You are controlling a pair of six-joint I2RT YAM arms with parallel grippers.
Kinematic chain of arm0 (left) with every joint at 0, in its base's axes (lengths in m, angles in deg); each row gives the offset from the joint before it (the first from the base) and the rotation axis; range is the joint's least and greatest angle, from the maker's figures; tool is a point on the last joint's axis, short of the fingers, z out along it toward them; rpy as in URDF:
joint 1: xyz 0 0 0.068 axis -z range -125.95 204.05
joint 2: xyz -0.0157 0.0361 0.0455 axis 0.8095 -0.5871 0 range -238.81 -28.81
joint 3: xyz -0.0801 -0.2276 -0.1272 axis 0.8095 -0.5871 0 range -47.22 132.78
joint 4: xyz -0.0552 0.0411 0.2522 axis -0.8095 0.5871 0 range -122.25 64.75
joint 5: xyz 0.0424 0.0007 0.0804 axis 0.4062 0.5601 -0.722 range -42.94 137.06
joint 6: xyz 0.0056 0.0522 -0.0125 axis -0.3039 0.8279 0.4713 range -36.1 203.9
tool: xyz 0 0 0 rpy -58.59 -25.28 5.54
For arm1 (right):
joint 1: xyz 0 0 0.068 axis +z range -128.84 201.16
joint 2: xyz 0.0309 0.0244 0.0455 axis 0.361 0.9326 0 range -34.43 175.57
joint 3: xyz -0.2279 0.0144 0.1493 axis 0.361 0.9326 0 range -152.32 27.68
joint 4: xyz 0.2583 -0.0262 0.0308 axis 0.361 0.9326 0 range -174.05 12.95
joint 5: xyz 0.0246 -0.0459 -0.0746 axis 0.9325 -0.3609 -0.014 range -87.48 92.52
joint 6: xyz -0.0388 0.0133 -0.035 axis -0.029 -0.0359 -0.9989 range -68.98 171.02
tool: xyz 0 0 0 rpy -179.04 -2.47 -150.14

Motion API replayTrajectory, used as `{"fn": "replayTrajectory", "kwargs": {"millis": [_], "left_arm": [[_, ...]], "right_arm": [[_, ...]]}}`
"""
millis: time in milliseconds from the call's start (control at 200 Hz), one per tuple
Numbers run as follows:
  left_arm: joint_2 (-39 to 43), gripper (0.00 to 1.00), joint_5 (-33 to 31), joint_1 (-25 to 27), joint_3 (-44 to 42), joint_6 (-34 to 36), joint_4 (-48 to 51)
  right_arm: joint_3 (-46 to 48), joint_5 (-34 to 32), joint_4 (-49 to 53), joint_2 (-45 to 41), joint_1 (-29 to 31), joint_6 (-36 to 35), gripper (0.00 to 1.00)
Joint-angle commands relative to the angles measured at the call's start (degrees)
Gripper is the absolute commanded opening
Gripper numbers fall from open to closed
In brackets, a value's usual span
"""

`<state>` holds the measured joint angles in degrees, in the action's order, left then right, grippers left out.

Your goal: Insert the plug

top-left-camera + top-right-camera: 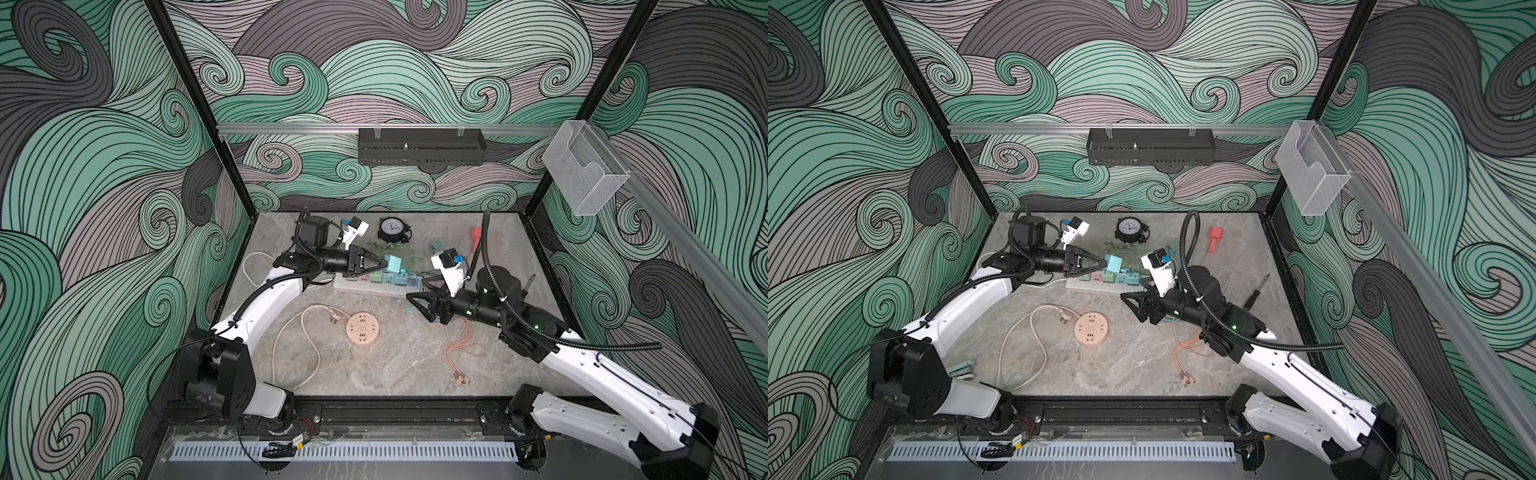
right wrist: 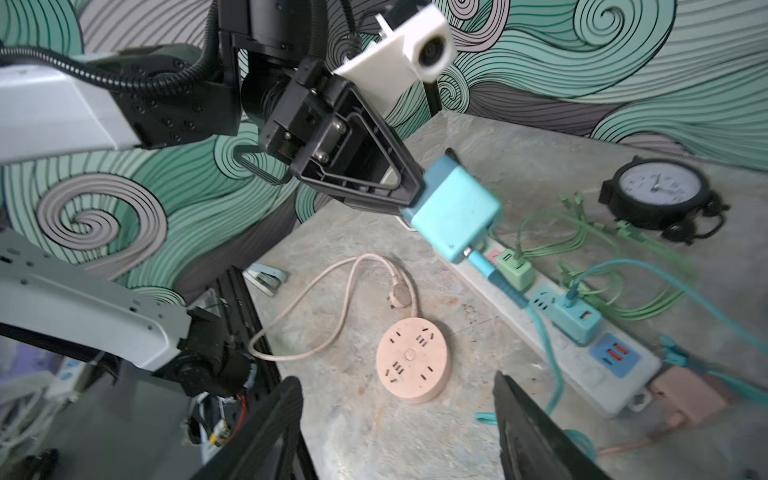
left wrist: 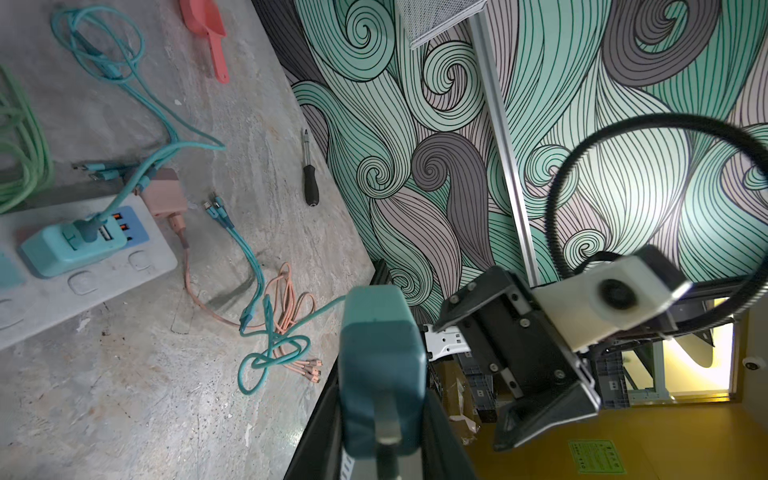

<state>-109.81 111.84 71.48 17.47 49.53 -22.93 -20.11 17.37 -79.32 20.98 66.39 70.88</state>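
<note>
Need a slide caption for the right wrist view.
Left hand holds the blue plug over the white power strip; pink round socket lies nearby.

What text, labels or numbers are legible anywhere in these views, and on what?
No text reads clearly.
Dial: face markings, too small and blurred to read.
Green sticker on the floor outside the cell: print too blurred to read.
Power strip, blue plug, round pink socket: no lettering visible.
</note>
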Motion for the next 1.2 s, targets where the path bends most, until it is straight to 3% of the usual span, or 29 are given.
{"fn": "replayTrajectory", "kwargs": {"millis": [0,250,430,875,1196], "left_arm": [[3.36,0.00,0.66,0.19,-1.88,-7.68,-12.41],[7.62,0.00,1.58,0.30,-5.15,-12.02,-18.74],[10.03,0.00,1.99,0.24,-6.77,-16.08,-23.27],[12.04,0.00,2.16,0.49,-8.08,-19.15,-25.41],[12.25,0.00,1.94,0.59,-8.44,-19.16,-25.23]], "right_arm": [[3.83,3.51,-22.39,1.36,-0.32,15.41,0.78],[6.38,4.35,-43.18,8.04,-1.38,23.43,0.78],[5.77,5.57,-52.00,12.94,-2.25,29.16,0.76],[4.07,6.00,-60.64,17.56,-2.95,33.41,0.59],[1.65,6.86,-58.46,19.22,-2.96,32.87,0.45]]}}
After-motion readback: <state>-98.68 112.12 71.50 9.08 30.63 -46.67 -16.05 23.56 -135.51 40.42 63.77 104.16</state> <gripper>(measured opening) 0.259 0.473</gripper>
